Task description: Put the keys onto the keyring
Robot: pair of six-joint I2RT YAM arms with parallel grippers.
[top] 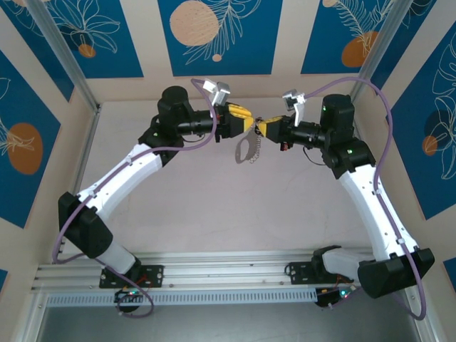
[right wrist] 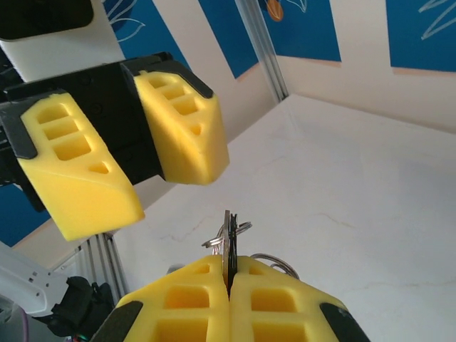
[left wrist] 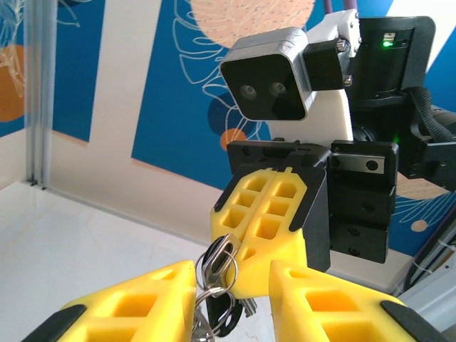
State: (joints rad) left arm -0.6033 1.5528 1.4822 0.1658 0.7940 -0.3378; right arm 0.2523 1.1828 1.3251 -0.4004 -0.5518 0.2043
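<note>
My right gripper [top: 261, 129] is shut on the keys [right wrist: 228, 235], a thin silvery blade with a black part beside it and small wire rings through it. In the left wrist view the keys [left wrist: 218, 258] stick out of the right gripper's yellow fingers [left wrist: 274, 214]. My left gripper [left wrist: 233, 281] is open, its fingers on either side of the keys, which lie close against the left one. The keyring [top: 243, 150], a grey oval loop with a silvery fringe, hangs below where the two grippers meet, above the table. From the right wrist, the left gripper [right wrist: 167, 189] shows its jaws apart.
The white table [top: 214, 206] stretches below both arms. Metal frame posts [top: 71, 71] and blue patterned walls [top: 214, 35] close in the back and sides. A rail [top: 214, 274] runs along the near edge between the arm bases.
</note>
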